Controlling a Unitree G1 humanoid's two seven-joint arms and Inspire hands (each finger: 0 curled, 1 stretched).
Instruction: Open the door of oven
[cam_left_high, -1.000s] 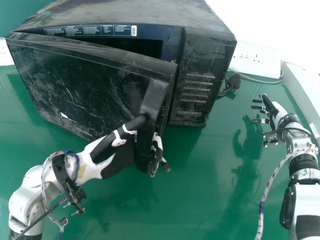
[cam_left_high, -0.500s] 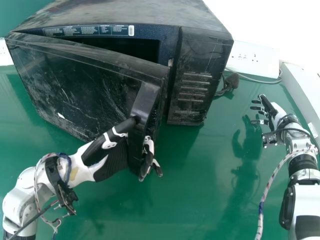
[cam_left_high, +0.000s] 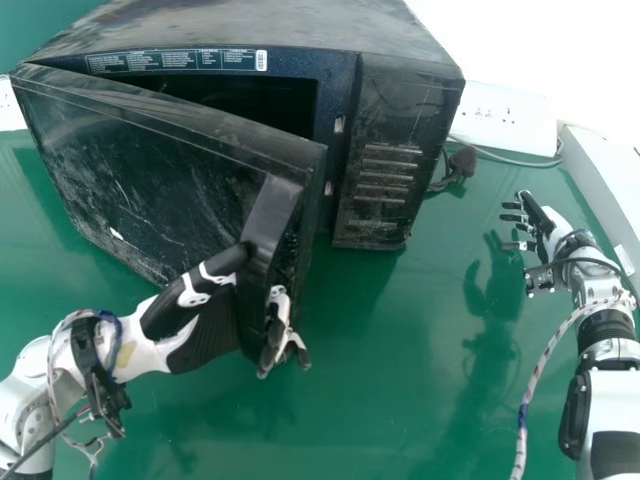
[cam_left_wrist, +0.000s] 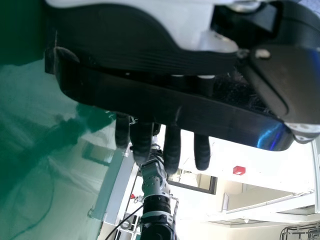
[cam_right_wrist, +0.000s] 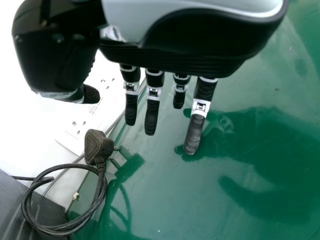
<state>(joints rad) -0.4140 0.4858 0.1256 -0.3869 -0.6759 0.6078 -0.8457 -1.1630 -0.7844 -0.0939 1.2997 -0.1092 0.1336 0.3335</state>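
Note:
A black oven (cam_left_high: 395, 140) stands at the back left in the head view, its door (cam_left_high: 140, 170) ajar and swung out at the right side. My left hand (cam_left_high: 205, 335) is at the door's upright handle (cam_left_high: 272, 215), thumb on the near side and fingers passing behind it. In the left wrist view the same hand (cam_left_wrist: 140, 42) holds the dark handle bar (cam_left_wrist: 175, 107), with fingertips showing beyond it. My right hand (cam_left_high: 543, 225) is held over the table on the right, fingers extended; the right wrist view shows this hand (cam_right_wrist: 200, 47) touching nothing.
The green table (cam_left_high: 400, 400) lies under both arms. Beside the oven are a black plug (cam_left_high: 462, 160) with its cable and a white socket strip (cam_left_high: 505, 115). A pale panel (cam_left_high: 600, 175) borders the table's right side.
The left hand has moved left and toward the robot together with the handle. The door's gap at the oven's right side has widened. The right arm has kept still.

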